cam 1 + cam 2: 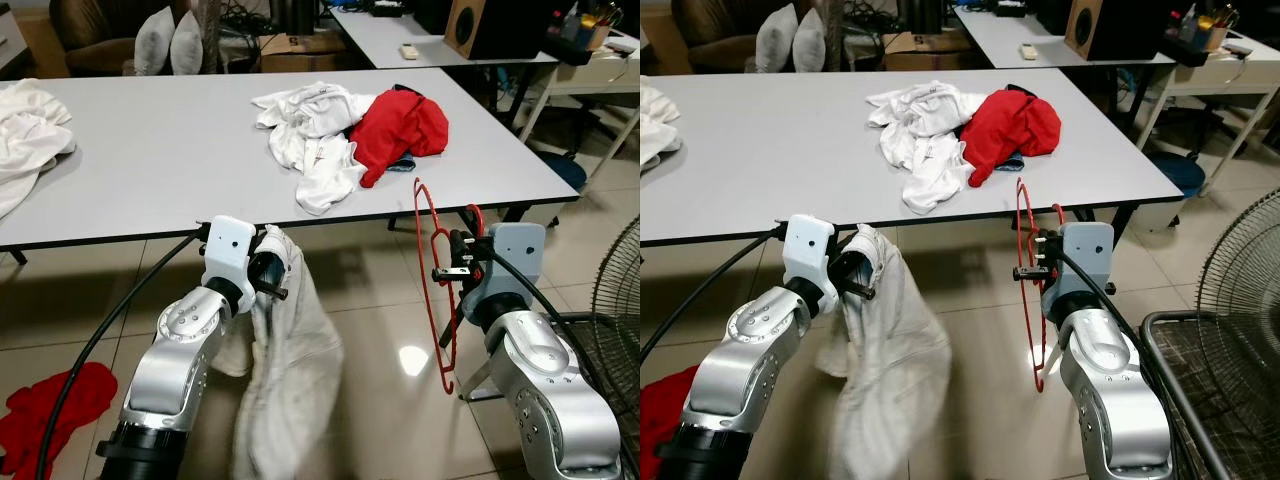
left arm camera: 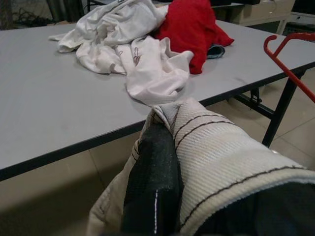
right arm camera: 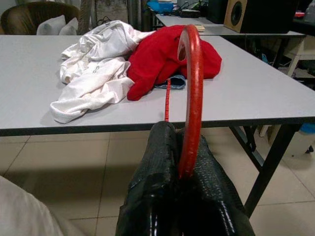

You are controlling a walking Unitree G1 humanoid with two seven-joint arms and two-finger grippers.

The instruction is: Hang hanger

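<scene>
Left eye view: right hand [image 1: 458,258] clamps the red hanger [image 1: 432,290] at 4 o'clock; left hand [image 1: 272,275] grips a pale garment [image 1: 285,380]. Thin wire may twist free.

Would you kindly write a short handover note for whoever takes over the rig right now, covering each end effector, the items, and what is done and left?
Left end effector: shut on the off-white garment, which hangs toward the floor in front of the grey table.
Right end effector: shut on the red hanger, held roughly upright beside the table edge.
On the table: a pile of white clothes with a red garment. Another red cloth lies on the floor.
Done: garment and hanger are both picked up.
Left: the garment is not yet on the hanger, and the hanger is not yet hung. No rail is visible.
</scene>
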